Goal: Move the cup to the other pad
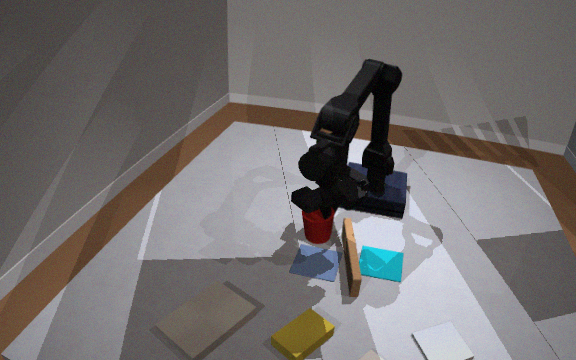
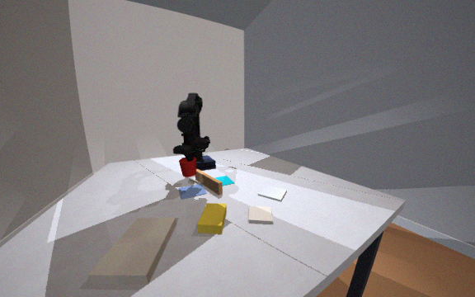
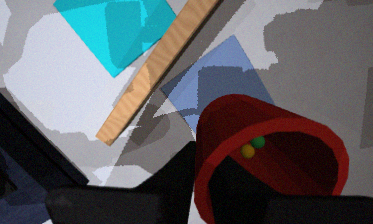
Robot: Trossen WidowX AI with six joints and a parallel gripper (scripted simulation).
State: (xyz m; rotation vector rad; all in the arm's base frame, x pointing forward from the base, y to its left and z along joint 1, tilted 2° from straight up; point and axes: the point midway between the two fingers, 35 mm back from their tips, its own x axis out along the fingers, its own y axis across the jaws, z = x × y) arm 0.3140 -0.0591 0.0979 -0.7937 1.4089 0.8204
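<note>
The red cup [image 1: 318, 227] [image 2: 187, 167] [image 3: 219, 117] hangs above the table, near the blue pad [image 1: 313, 270] [image 2: 192, 191] [image 3: 227, 55], and looks close to upright. My gripper [image 1: 326, 211] [image 2: 190, 158] [image 3: 200, 147] is shut on the cup's wall, one finger inside and one outside. A green marble [image 3: 258, 142] and a yellow marble [image 3: 247, 151] lie inside the cup; part of its inside is hidden by the finger. The cyan pad [image 1: 382, 267] [image 2: 225, 181] [image 3: 92, 30] lies bare, across the wooden barrier [image 1: 352, 260] [image 2: 209, 182] [image 3: 147, 80].
The barrier stands upright between the pads, beside the cup. A yellow block [image 1: 300, 334] [image 2: 212, 219], a tan board [image 1: 208, 317] [image 2: 132, 249], a white tile [image 1: 443, 342] [image 2: 273, 193] and a beige tile [image 2: 261, 214] lie farther from the arm. The dark blue base [image 1: 395, 197] [image 2: 207, 162] is behind.
</note>
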